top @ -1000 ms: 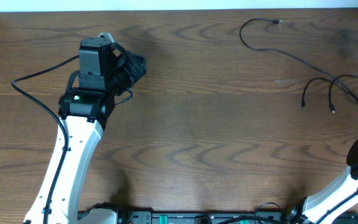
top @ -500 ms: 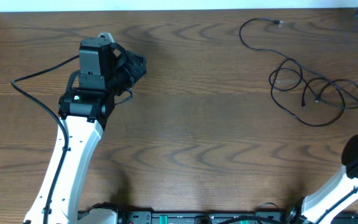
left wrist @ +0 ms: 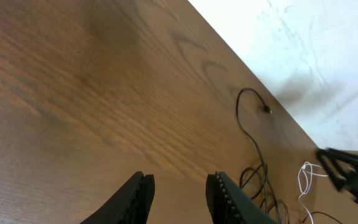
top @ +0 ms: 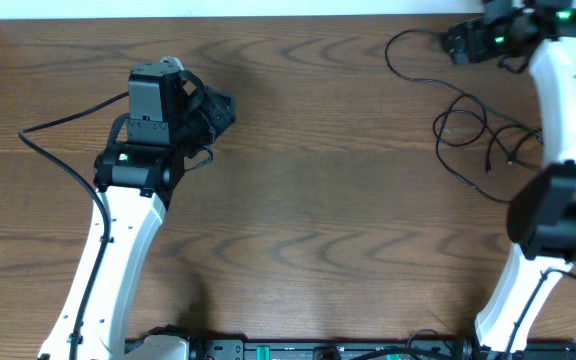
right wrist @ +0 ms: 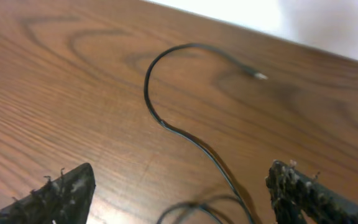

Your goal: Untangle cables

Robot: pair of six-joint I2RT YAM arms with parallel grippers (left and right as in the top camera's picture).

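**While the right gripper hangs over the loose cable end, the left one sits well apart**

Right gripper is at the far right corner of the table, jaws wide apart, nothing in them. A black cable lies flat on the wood right under it. It curves out to its plug end near the far edge, and its straighter run comes back between the two fingers, roughly along the gripper's reach. A close would probably pinch across it. That run leads into the tangle of black loops near the right edge. A white cable lies beside the tangle. Left gripper is over the left half, jaws partly apart and empty. Right arm is clearly nearer.
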